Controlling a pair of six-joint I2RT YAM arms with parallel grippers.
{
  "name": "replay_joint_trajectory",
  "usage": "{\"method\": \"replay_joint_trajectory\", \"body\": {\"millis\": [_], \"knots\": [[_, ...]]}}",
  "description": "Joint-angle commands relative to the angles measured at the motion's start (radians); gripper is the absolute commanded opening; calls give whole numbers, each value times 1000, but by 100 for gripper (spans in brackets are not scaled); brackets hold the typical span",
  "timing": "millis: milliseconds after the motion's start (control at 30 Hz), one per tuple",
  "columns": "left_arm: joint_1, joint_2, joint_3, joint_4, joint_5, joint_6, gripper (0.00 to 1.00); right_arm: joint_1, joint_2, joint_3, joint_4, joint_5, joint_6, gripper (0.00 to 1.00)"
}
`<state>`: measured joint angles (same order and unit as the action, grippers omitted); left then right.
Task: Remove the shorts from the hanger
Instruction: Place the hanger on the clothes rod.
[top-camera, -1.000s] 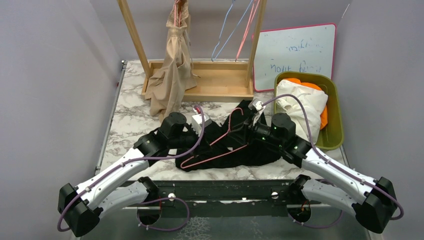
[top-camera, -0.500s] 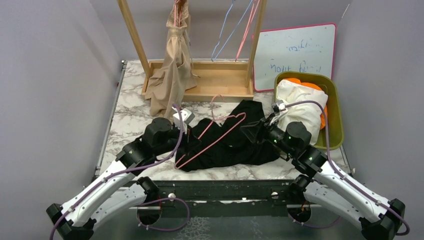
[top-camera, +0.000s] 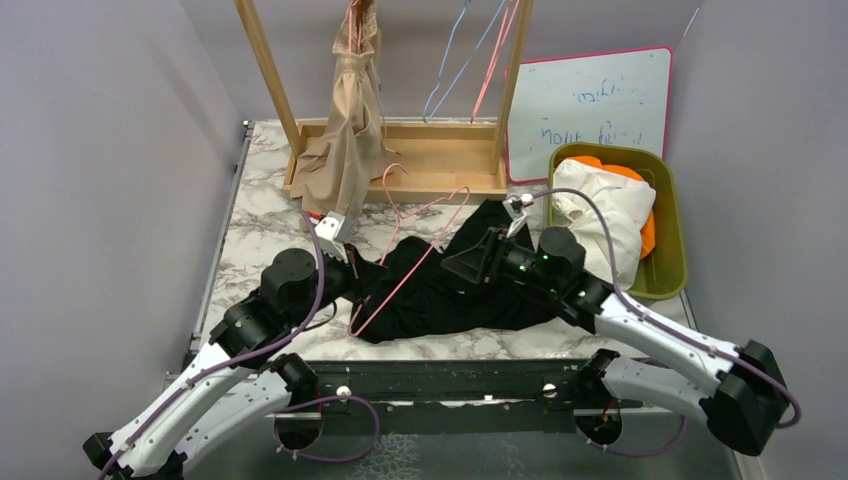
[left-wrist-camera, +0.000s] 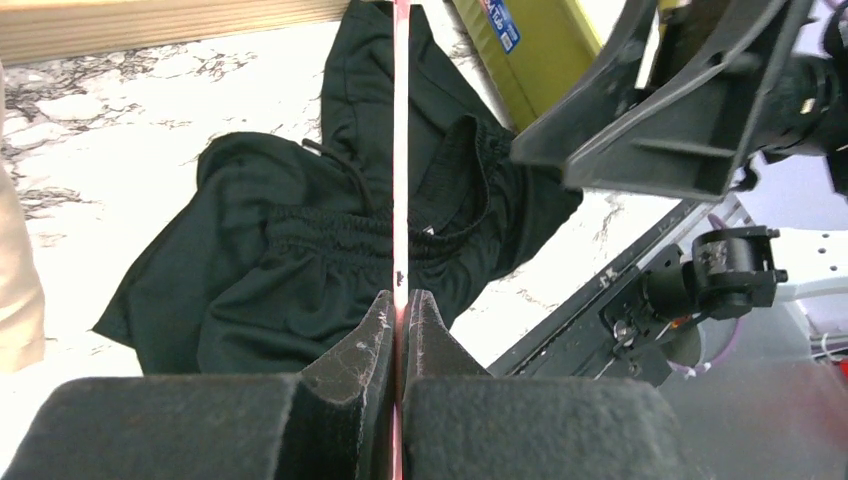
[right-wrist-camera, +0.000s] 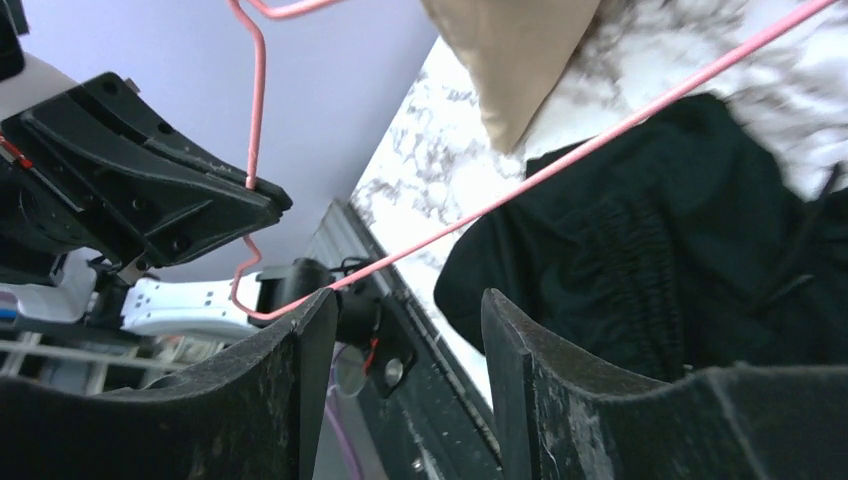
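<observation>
The black shorts (top-camera: 470, 295) lie crumpled on the marble table, also seen in the left wrist view (left-wrist-camera: 290, 260) and the right wrist view (right-wrist-camera: 690, 250). My left gripper (top-camera: 362, 274) (left-wrist-camera: 402, 300) is shut on the thin wire of the pink hanger (top-camera: 425, 232) (left-wrist-camera: 401, 150), which slants up over the shorts' left part. My right gripper (top-camera: 448, 266) (right-wrist-camera: 400, 325) hovers open over the black shorts with nothing between its fingers. The hanger (right-wrist-camera: 600, 140) crosses ahead of it. The tan shorts (top-camera: 348, 150) hang from the rack.
A wooden rack (top-camera: 440, 160) stands at the back with empty blue and pink hangers (top-camera: 470, 60). A green bin (top-camera: 675, 240) at right holds cream shorts (top-camera: 605, 205) and orange shorts (top-camera: 612, 168). A whiteboard (top-camera: 590, 105) leans behind it.
My left arm has drawn back to the left, pulling the pink hanger up and away across the black shorts. My right gripper has opened wider and shifted left over the shorts.
</observation>
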<state>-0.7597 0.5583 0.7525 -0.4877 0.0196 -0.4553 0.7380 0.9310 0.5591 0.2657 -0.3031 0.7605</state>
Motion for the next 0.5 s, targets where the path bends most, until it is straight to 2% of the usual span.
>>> {"method": "replay_joint_trajectory", "body": {"millis": [0, 100, 167, 267, 333, 467], "knots": [[2, 23, -38, 109, -18, -52, 0, 79, 157, 91, 179, -77, 105, 58], [3, 43, -50, 130, -19, -53, 0, 144, 224, 121, 252, 42, 129, 58], [2, 45, -61, 144, -24, -54, 0, 163, 255, 110, 359, 89, 174, 59], [3, 34, -81, 166, -15, -60, 0, 170, 318, 124, 428, 128, 244, 60], [2, 22, -98, 188, 9, -53, 0, 170, 368, 149, 397, 160, 304, 59], [3, -20, -118, 193, 24, -34, 0, 174, 454, 163, 478, 148, 379, 59]]}}
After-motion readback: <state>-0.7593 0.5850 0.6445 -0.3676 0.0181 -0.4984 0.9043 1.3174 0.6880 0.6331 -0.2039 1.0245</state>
